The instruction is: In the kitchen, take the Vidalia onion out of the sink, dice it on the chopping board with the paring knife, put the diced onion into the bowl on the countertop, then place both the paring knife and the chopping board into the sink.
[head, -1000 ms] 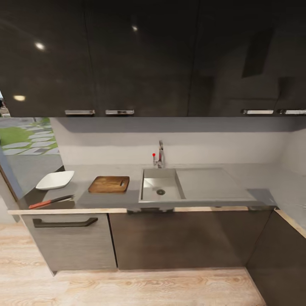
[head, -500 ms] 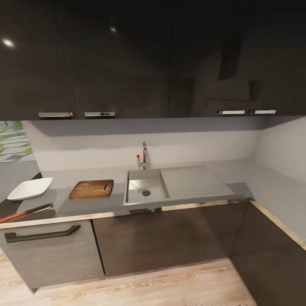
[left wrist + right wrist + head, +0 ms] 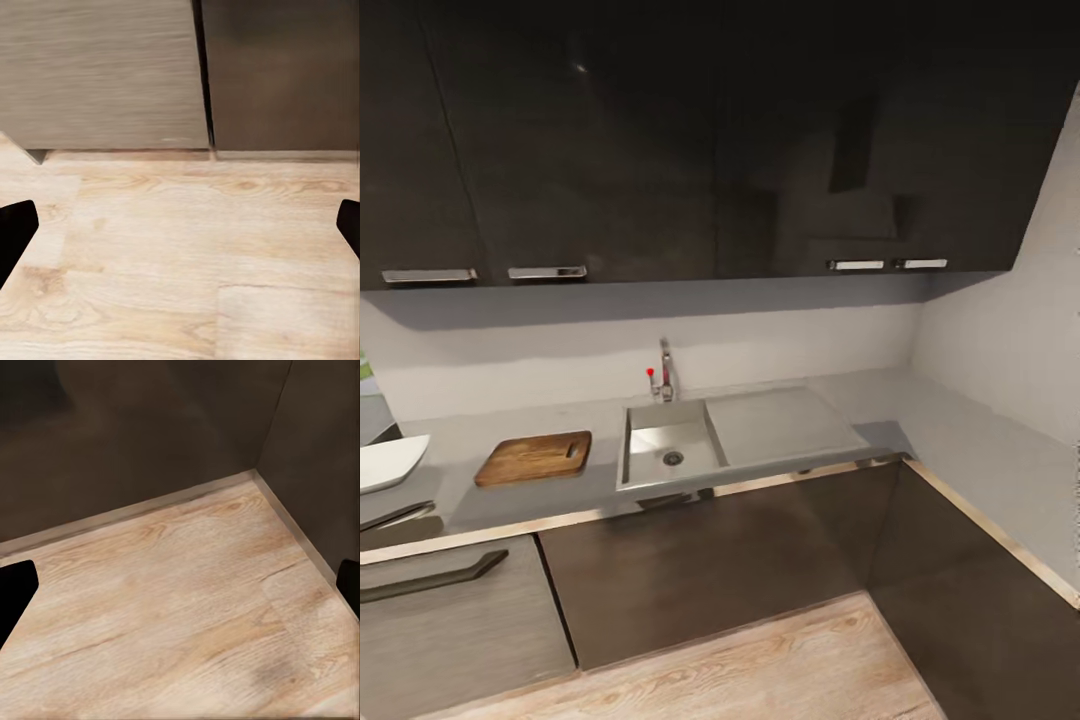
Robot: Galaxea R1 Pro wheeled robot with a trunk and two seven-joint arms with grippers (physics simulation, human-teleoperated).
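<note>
In the head view the grey steel sink (image 3: pixel 650 442) is set into the countertop (image 3: pixel 470 430), with its round drain and the red-tipped tap (image 3: pixel 663 375) behind it. The Vidalia onion is hidden; the visible part of the basin floor is bare. Left of the sink lies the brown chopping board (image 3: pixel 533 457). The white bowl (image 3: pixel 385 462) is cut off by the left edge, and the dark blade of the paring knife (image 3: pixel 395 515) lies in front of it. My left gripper (image 3: pixel 180 229) and right gripper (image 3: pixel 180 589) are both open over the wood floor, holding nothing.
Glossy black upper cabinets (image 3: pixel 660 150) hang above the counter. The worktop turns a corner and runs along the right wall (image 3: pixel 1000 480). Dark cabinet fronts (image 3: pixel 710 560) and a drawer handle (image 3: pixel 430 578) face me, with light wood floor (image 3: pixel 760 670) in front.
The whole head view has shifted: the camera turned right, so sink, board, bowl and knife now sit further left in the picture, and the right corner shows more. Nothing on the counter moved.
</note>
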